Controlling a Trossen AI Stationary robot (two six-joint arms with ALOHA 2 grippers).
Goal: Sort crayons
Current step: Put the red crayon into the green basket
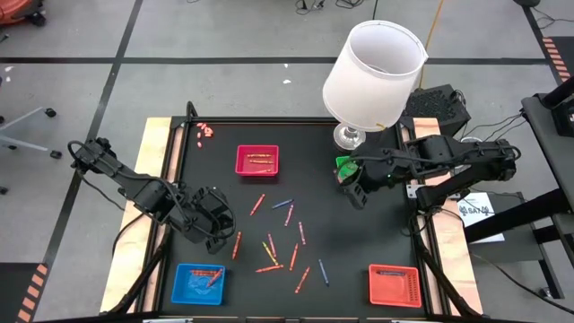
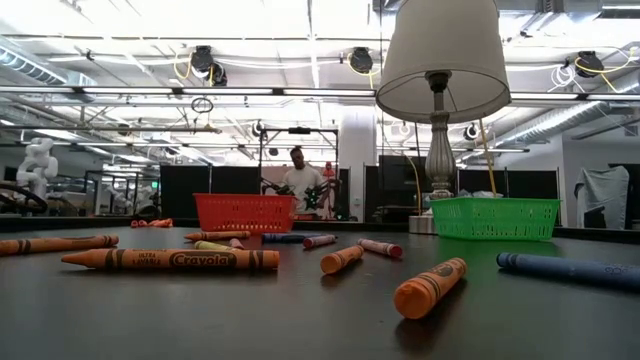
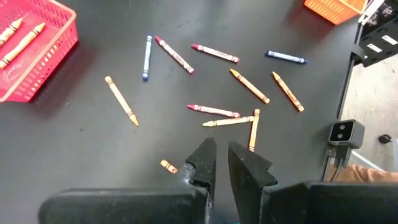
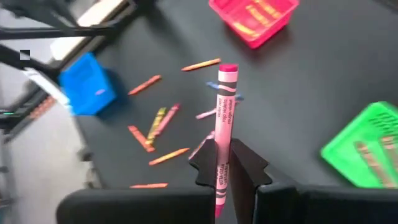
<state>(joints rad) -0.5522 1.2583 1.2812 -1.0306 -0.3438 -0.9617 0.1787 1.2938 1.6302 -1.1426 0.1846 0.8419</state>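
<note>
The right gripper (image 4: pixel 225 163) is clamping 1 pink crayon (image 4: pixel 224 118) above the mat, near the green tray (image 4: pixel 367 146). The left gripper (image 3: pixel 221 163), nearly closed and empty, is hovering over loose crayons (image 1: pixel 278 242) mid-table.

I noted black table (image 1: pixel 359 251) with pale wooden side strips. Loose crayons (image 1: pixel 285 242) lay scattered across its middle. Pink tray (image 1: pixel 257 161) sat toward far side, blue tray (image 1: pixel 199 283) at near left corner, orange-red tray (image 1: pixel 395 284) at near right corner, green tray (image 1: pixel 343 166) just beside lamp base (image 1: pixel 350 137) at far right.
</note>
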